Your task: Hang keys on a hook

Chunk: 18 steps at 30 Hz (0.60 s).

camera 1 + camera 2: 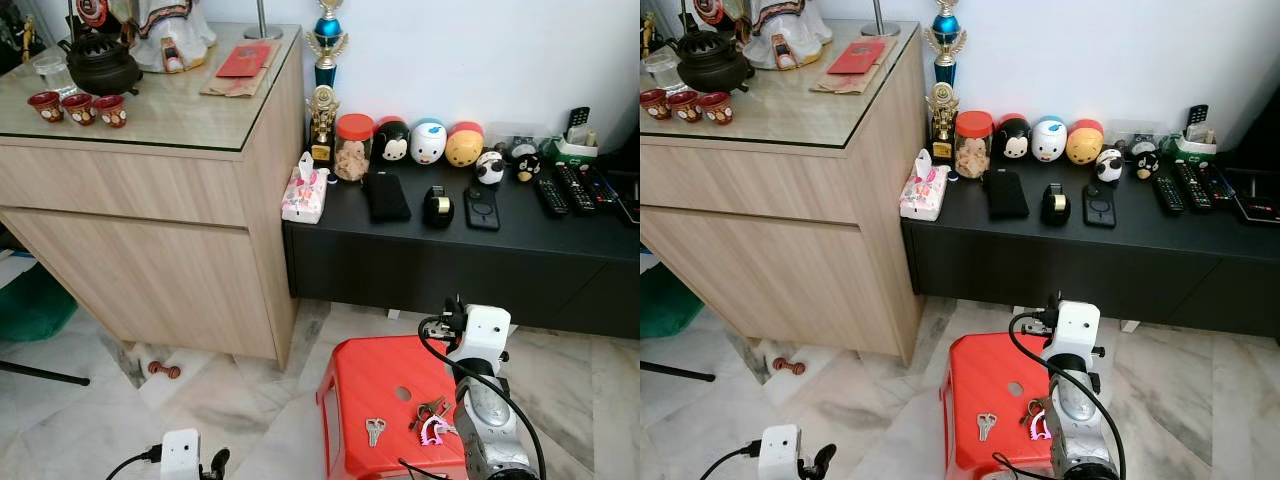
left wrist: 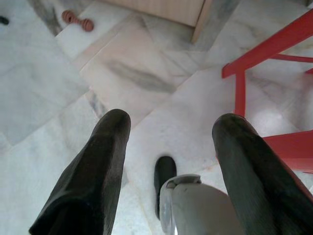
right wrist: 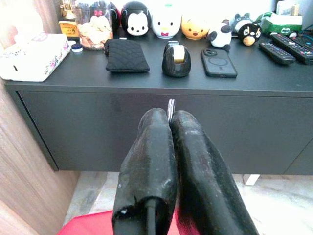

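Right gripper [image 3: 168, 122] over the red plastic stool [image 1: 365, 385], fingers pinched on 1 thin metal key ring [image 3: 170, 105]; bunch lies on the stool, light, slippery. Left gripper [image 2: 168, 142] fingers wide, idle

Even indoor light, sharp focus across my head views. Glare whitens the wall [image 1: 480, 50] and the glass cabinet top [image 1: 180, 110]; my wrist views blur the near fingers [image 3: 161, 161].
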Motion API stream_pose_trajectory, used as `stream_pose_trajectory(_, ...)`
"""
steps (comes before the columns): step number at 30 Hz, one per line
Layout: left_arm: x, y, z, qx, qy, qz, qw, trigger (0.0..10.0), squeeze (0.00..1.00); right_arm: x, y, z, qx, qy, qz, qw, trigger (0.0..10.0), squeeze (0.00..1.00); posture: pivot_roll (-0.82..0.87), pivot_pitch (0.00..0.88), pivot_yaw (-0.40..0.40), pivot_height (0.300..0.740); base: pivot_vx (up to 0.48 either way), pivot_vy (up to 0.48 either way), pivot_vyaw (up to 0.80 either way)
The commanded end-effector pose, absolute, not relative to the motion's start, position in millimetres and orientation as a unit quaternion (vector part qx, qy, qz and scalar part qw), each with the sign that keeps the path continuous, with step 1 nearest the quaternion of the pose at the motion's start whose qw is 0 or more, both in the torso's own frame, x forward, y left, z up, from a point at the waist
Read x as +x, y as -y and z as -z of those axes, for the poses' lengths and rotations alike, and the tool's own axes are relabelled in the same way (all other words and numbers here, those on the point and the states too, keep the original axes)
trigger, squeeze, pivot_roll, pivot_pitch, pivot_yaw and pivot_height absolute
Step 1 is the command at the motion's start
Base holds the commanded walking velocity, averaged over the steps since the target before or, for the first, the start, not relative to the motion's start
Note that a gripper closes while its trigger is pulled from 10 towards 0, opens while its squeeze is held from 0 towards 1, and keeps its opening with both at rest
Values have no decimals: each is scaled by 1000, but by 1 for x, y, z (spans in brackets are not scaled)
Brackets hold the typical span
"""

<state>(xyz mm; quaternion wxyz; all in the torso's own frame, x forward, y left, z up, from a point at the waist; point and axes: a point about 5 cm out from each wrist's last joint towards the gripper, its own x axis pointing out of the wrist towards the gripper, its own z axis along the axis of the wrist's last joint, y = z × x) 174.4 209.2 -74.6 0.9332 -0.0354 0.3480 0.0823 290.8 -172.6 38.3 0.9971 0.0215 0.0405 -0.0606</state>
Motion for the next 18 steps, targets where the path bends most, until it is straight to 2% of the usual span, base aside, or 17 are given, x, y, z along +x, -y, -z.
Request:
stream_pose_trajectory(1,168,-213,78,-35,-364,-90,926,10000,0,290,173,-39,19,-34,60,997,10000,0,85,77,-21,740,0,0,0)
stream_pose_trajectory(5,165,-212,80,-34,-373,-90,923,10000,0,290,175,-39,17,-35,61,997,10000,0,83,76,-25,740,0,0,0)
stream_pose_trajectory(18,162,-208,83,-46,-382,-95,918,10000,0,292,174,-40,19,-36,61,997,10000,0,90,91,-22,740,-301,0,0)
